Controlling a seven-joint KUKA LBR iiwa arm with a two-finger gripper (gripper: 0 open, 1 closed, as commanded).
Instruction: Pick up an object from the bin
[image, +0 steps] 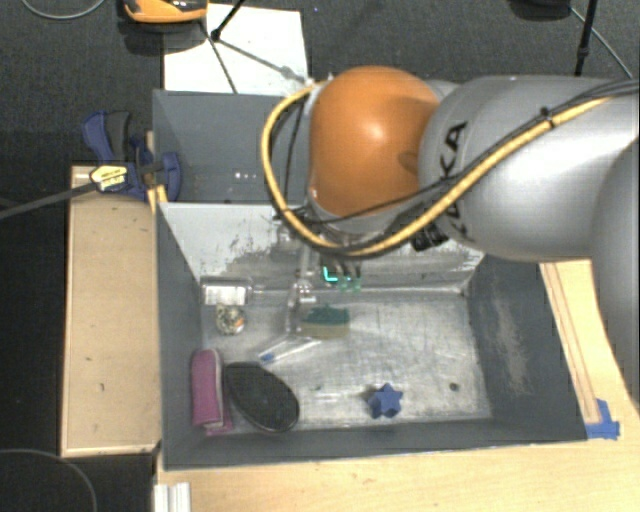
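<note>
The pincer (318, 295) hangs just over a small green block (328, 318), probably lined up for grasping; I cannot tell its opening.

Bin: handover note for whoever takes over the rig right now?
Gripper low in the grey metal bin, back middle, beside a small dark green flat block; nothing visibly held.
Clear plastic stick with blue tip lies just in front of it.
Mauve oblong bar, black oval pad and blue star-shaped piece lie along the front.
Done: no pick yet.
Left: grasp one, lift it out.
</note>
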